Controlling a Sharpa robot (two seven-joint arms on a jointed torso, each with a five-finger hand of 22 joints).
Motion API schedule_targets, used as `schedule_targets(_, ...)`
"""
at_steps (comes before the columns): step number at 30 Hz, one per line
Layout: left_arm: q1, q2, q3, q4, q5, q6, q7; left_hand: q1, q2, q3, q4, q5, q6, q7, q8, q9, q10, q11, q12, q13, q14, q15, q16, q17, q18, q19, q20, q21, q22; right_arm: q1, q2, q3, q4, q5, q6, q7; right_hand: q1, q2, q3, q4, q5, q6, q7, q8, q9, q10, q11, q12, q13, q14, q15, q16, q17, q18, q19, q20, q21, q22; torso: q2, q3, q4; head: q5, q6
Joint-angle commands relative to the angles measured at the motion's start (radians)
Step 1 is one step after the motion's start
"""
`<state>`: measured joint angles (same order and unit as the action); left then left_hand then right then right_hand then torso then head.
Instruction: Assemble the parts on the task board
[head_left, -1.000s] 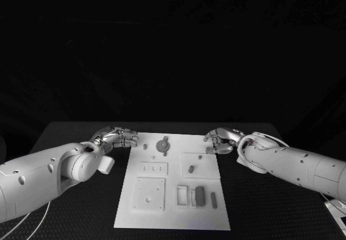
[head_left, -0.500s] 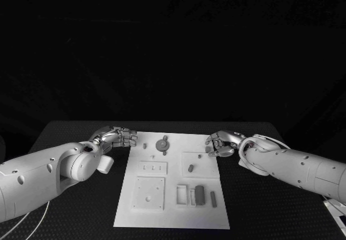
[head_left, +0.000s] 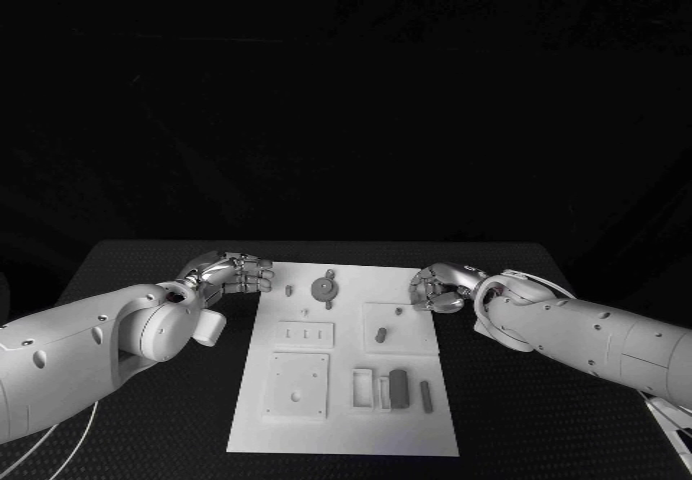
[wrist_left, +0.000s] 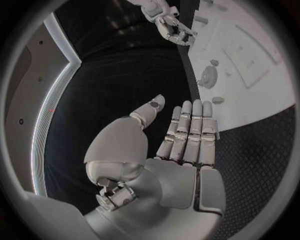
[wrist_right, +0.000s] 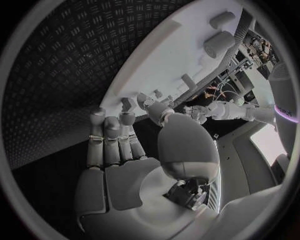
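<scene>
Nearest me on the board, a square plate sits beside two open, empty white trays with dark parts beside them — ones waiting their turn, I judge. Further up, one grey part stands in a raised pad, and a round part lies near the far edge. My left hand hovers just off the board's far left corner, fingers straight and close together, thumb apart, holding nothing. My right hand hangs over the far right edge, fingers curled down toward the board; whether it pinches a small piece I cannot tell. Nothing stands between either hand and the parts — only black table around.
</scene>
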<state>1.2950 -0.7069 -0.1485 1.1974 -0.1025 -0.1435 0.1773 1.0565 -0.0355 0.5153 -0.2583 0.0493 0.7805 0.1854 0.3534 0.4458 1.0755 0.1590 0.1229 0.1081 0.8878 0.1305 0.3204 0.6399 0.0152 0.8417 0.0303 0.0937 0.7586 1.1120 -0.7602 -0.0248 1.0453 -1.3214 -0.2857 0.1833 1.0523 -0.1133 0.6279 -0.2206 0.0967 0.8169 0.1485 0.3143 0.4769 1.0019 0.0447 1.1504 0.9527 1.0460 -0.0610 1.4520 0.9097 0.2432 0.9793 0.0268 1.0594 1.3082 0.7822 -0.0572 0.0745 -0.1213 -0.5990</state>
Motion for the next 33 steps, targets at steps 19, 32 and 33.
schedule_targets(19,0.000,-0.005,0.001,0.004,-0.003,0.017,0.009,-0.007,0.001,-0.004,-0.001,0.000,-0.005,0.005,-0.004,-0.001,-0.006,0.000,-0.007,-0.002,0.008,0.000,-0.004,0.003,-0.005,0.008,0.001,-0.006,0.001,-0.004,0.008,0.000,-0.025,-0.002,-0.006,-0.007,0.005,0.024,-0.002,-0.009,-0.002,0.109,-0.011,0.007,0.004,-0.098,-0.016,0.008,-0.005,0.013,-0.014,0.006,-0.004,0.019,0.012,-0.014,0.010,0.017,0.000,0.0009,-0.0002,-0.002,-0.002)
schedule_targets(32,0.000,-0.002,0.001,0.002,-0.003,0.019,0.009,-0.007,0.001,-0.004,-0.001,0.000,-0.006,0.006,-0.004,-0.002,-0.006,0.001,-0.008,-0.002,0.008,0.000,-0.005,0.003,-0.005,0.008,0.001,-0.006,0.002,-0.004,0.006,0.000,-0.017,0.000,0.006,0.006,0.010,0.027,0.001,-0.022,-0.001,0.109,-0.011,0.007,0.004,-0.097,-0.015,0.005,-0.007,0.015,-0.013,0.003,-0.005,0.019,0.012,-0.016,0.008,0.016,0.000,0.0010,0.0000,-0.003,-0.003)
schedule_targets(33,0.000,-0.002,0.001,0.002,-0.003,0.020,0.008,-0.008,0.001,-0.004,-0.001,0.000,-0.006,0.006,-0.004,-0.002,-0.006,0.001,-0.008,-0.002,0.008,0.000,-0.005,0.003,-0.005,0.008,0.001,-0.006,0.002,-0.004,0.006,0.000,-0.017,0.000,0.007,0.006,0.011,0.031,0.002,-0.024,-0.002,0.112,-0.011,0.008,0.005,-0.096,-0.016,0.005,-0.007,0.015,-0.014,0.003,-0.005,0.019,0.012,-0.016,0.008,0.016,0.000,0.0009,-0.0001,-0.003,-0.003)
